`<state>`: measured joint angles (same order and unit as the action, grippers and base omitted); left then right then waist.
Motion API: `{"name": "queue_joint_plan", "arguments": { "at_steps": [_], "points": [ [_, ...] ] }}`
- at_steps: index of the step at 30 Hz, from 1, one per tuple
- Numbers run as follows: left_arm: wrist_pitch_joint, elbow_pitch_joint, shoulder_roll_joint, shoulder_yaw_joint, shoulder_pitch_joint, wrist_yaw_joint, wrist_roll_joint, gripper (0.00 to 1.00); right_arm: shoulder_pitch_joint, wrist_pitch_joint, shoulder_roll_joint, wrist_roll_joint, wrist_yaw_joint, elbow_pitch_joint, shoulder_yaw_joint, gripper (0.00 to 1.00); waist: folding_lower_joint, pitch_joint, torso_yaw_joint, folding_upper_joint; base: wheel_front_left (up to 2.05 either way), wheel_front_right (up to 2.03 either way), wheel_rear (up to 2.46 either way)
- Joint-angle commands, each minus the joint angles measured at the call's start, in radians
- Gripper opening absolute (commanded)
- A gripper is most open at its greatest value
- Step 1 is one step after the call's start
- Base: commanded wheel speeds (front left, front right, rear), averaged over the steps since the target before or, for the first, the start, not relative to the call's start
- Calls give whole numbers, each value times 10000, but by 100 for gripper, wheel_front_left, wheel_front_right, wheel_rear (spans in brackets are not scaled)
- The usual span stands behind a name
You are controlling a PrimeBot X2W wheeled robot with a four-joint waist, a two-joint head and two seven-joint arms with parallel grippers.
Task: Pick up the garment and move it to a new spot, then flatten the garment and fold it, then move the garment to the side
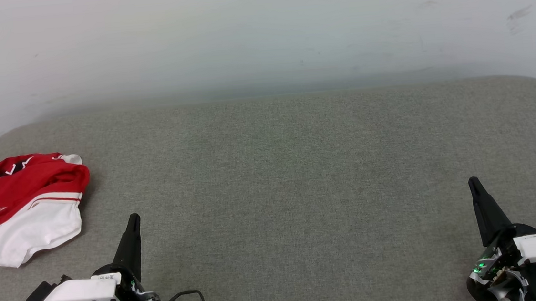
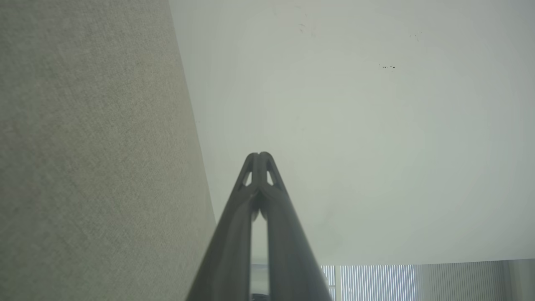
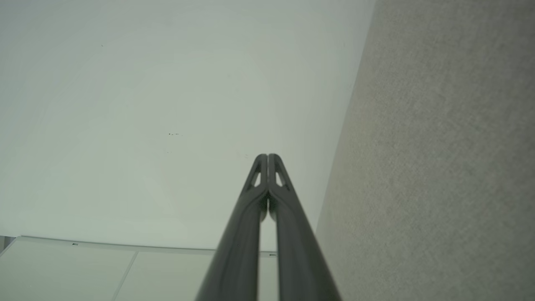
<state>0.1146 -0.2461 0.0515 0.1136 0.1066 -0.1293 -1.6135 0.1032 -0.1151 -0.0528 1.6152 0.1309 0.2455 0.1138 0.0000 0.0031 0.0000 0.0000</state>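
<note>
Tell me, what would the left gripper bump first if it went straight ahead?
Probably the pale wall: the shut left gripper aims there, and the garment lies off to its side.

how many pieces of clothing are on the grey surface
1: the garment, a crumpled red and white heap at the left edge of the grey surface, beyond the left gripper. Another could hide beneath it.

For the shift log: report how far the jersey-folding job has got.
Done: nothing, by the look of it. The crumpled red jersey with white sleeves lies bunched at the left edge of the grey fabric-covered surface, neither flattened nor folded. In hand: nothing; the left gripper and right gripper have their dark fingers shut, both apart from the jersey. Left: pick up, move, flatten, fold, set aside.
</note>
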Motion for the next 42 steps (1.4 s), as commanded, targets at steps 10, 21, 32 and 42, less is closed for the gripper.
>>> {"name": "queue_joint_plan", "arguments": {
  "at_steps": [10,21,32,42],
  "points": [
    [15,6,-23,21,59,-46,12,0,130,-2,47,-45,-3,8,-5,0,0,0,0,0,0,0,0],
    [15,6,-23,21,59,-46,12,0,130,-1,47,-45,-3,8,-5,0,0,0,0,0,0,0,0],
    [-128,-180,-24,-80,-244,9,28,100,-296,125,5,-54,0,225,-34,100,0,3,0,0,0,0,0],
    [-627,218,-22,127,-265,38,1291,100,-451,626,7,-1639,0,-239,68,100,0,13,-4,0,0,0,0]
  ]
}}
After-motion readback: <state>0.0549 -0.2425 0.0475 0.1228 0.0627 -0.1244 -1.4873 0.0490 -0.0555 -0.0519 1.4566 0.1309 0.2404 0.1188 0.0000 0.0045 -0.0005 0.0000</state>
